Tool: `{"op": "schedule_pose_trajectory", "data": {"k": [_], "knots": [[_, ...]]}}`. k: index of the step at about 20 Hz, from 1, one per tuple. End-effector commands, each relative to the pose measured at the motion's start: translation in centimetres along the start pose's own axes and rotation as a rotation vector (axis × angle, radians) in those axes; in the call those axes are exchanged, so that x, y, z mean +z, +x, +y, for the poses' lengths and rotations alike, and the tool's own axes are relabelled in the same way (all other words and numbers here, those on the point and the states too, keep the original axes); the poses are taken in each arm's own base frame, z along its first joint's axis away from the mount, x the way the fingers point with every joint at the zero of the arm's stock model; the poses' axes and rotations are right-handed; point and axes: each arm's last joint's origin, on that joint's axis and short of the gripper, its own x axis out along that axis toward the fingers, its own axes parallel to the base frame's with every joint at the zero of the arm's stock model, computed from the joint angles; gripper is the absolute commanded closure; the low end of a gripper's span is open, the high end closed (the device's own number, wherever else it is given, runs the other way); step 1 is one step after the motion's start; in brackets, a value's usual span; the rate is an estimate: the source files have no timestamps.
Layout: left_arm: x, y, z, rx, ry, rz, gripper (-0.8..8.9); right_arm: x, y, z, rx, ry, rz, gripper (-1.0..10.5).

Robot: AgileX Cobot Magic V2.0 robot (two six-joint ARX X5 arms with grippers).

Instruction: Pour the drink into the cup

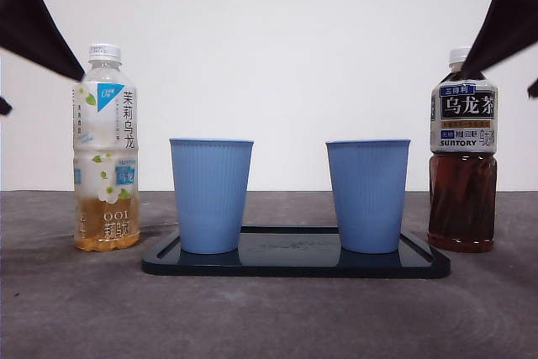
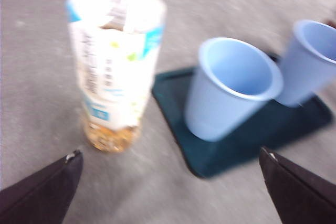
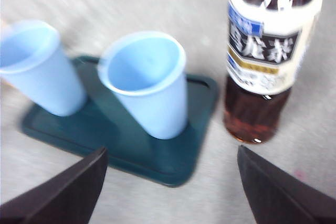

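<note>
Am seeing left tool [image 2: 170, 190] hanging jaws apart above upright jasmine bottle [image 1: 106, 149] off tray's [image 1: 294, 265] left edge; right tool [image 3: 170, 184] likewise spread over oolong bottle [image 1: 463, 153]; both bottles still capped

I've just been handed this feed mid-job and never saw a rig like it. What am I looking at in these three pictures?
It is a two-armed robot at a table. The front view looks level across the table: a jasmine tea bottle, two blue cups on a dark tray, and an oolong tea bottle. The other two pictures come from cameras on the wrists. The left end effector hovers open near the jasmine bottle; the right end effector hovers open near the oolong bottle. Nothing is held, both bottles are capped, and both cups look empty.
</note>
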Motion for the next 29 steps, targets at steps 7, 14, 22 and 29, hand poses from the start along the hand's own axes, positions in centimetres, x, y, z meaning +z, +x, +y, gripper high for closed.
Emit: {"op": "schedule_pose_trajectory", "data": {"k": [7, 14, 22, 29], "knots": [[-1.9, 5.8, 1.1, 0.073, 0.009, -0.013, 2.05, -0.1, -3.0, 0.4, 0.058, 0.033, -0.081, 5.5], [-2.8, 9.7, 2.2, 0.1, 0.03, -0.05, 2.11, -0.2, -4.4, 0.4, 0.077, 0.035, -0.133, 5.5], [-3.3, 11.5, 2.9, 0.145, 0.069, -0.112, 2.99, -0.3, -4.6, 0.3, 0.078, 0.033, -0.137, 5.5], [-3.4, 11.9, 3.3, 0.152, 0.07, -0.142, 4.55, -0.3, -4.6, 0.3, 0.078, 0.031, -0.136, 5.5]]}}
